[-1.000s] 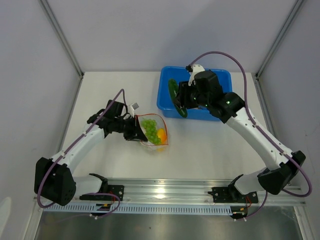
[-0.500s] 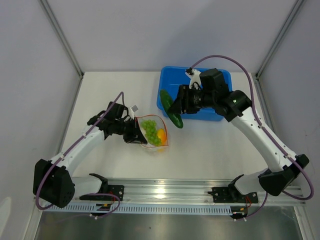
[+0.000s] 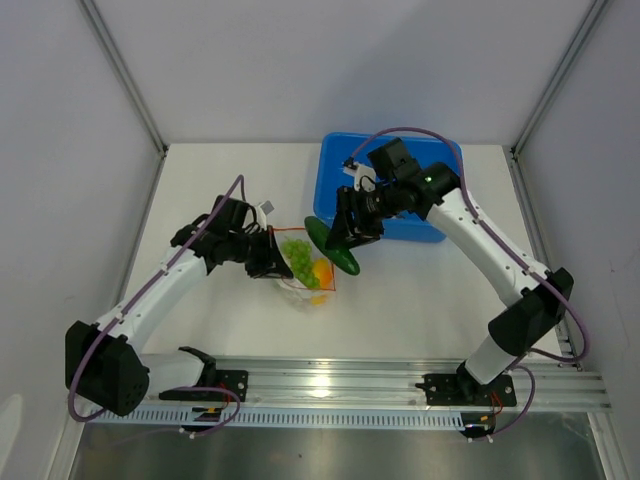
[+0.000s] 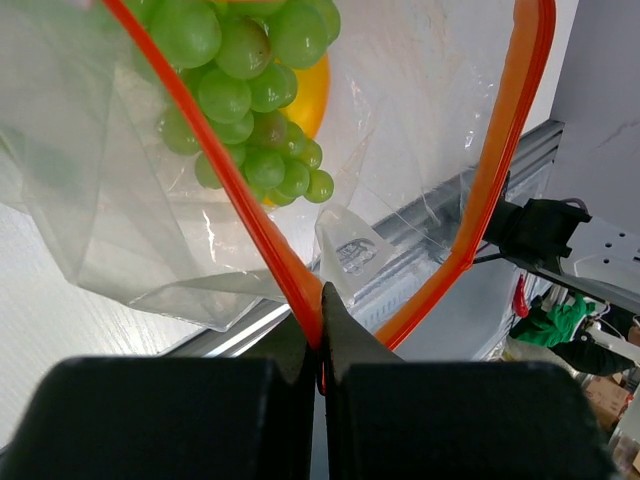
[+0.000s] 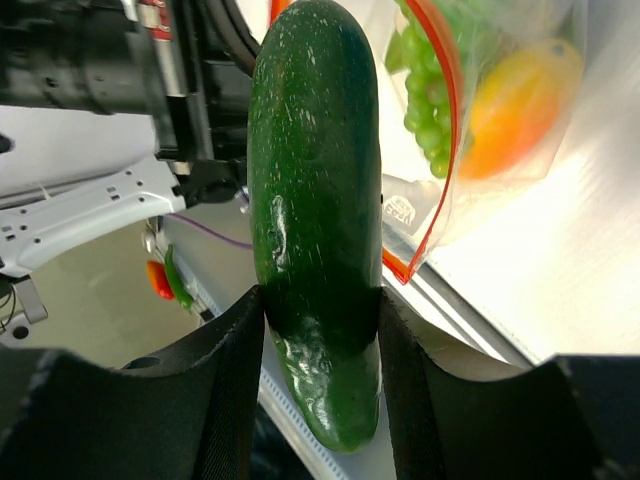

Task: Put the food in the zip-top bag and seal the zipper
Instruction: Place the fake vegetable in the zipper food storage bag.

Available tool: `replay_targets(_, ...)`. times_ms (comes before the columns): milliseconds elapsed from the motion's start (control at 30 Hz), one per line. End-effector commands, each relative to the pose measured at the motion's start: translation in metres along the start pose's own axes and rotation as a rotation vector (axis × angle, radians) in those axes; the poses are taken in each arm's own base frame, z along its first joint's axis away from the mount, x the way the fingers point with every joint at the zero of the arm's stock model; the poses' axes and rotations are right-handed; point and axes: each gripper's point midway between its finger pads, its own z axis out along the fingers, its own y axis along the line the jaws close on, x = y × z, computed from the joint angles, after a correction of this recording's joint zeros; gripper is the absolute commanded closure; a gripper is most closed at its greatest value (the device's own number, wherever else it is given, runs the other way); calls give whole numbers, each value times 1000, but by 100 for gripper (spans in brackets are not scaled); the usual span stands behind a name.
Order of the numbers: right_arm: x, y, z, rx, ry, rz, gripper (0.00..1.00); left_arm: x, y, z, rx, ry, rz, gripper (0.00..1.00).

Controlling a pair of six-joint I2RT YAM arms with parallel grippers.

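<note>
The clear zip-top bag (image 3: 305, 268) lies mid-table with its mouth held open. It holds the green pea-like cluster (image 3: 298, 254) and the orange-yellow mango (image 3: 322, 270); both also show in the left wrist view (image 4: 245, 90) and the right wrist view (image 5: 520, 100). My left gripper (image 3: 268, 256) is shut on the orange-red zipper (image 4: 300, 300). My right gripper (image 3: 348, 232) is shut on the dark green cucumber (image 3: 331, 246), held just right of the bag's mouth; in the right wrist view the cucumber (image 5: 315, 200) fills the jaws. The cauliflower is out of view.
A blue plastic bin (image 3: 440, 185) stands at the back right, partly covered by my right arm. The metal rail (image 3: 330, 385) with both arm bases runs along the near edge. Grey walls enclose the table.
My right gripper has carried the cucumber from over the blue bin leftward and down to the bag's mouth. My left gripper has kept its hold on the zipper.
</note>
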Motion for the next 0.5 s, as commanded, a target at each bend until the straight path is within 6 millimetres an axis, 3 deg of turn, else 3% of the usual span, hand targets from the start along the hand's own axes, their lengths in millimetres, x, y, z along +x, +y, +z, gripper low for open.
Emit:
replay_targets(0, 6, 17, -5, 2, 47, -25, 100, -6, -14, -10, 26, -51, 42, 99)
replay_targets(233, 13, 15, 22, 41, 163, -10, 100, -7, -16, -9, 33, -71, 52, 99)
replay_targets(300, 20, 7, 32, 75, 224, 3, 100, -8, -17, -8, 32, -78, 50, 99)
replay_targets(467, 19, 2, 42, 101, 261, -28, 100, -8, -20, -6, 45, -103, 32, 99)
